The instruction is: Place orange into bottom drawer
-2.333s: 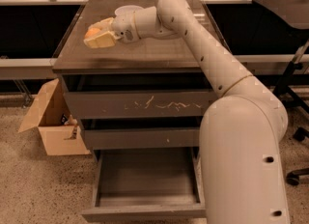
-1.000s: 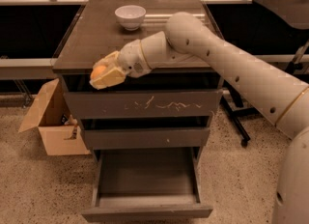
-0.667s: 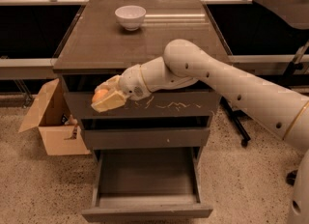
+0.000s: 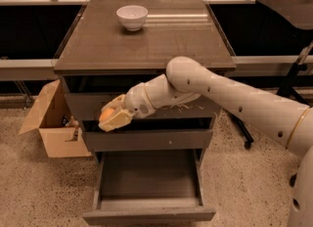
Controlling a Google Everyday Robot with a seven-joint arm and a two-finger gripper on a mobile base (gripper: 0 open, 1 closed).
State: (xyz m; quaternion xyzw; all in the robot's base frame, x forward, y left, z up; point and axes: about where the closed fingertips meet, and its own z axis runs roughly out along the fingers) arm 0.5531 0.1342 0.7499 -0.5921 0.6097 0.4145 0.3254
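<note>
My gripper (image 4: 111,119) is shut on the orange (image 4: 106,114), a small round orange fruit held between the cream fingers. It hangs in front of the cabinet at the height of the middle drawer, toward the left side. The bottom drawer (image 4: 149,210) is pulled out below, a wide shallow tray with a plain front panel, and its inside is bare. The gripper is above the drawer's left rear part.
A white bowl (image 4: 132,16) stands at the back of the cabinet top (image 4: 146,40). An open cardboard box (image 4: 51,123) sits on the floor left of the cabinet. A dark stand leg (image 4: 293,74) is at the right. My arm (image 4: 234,99) crosses the top drawer front.
The gripper has carried the orange down from the cabinet top, past its front edge, to the level of the middle drawer. The arm has lowered with it.
</note>
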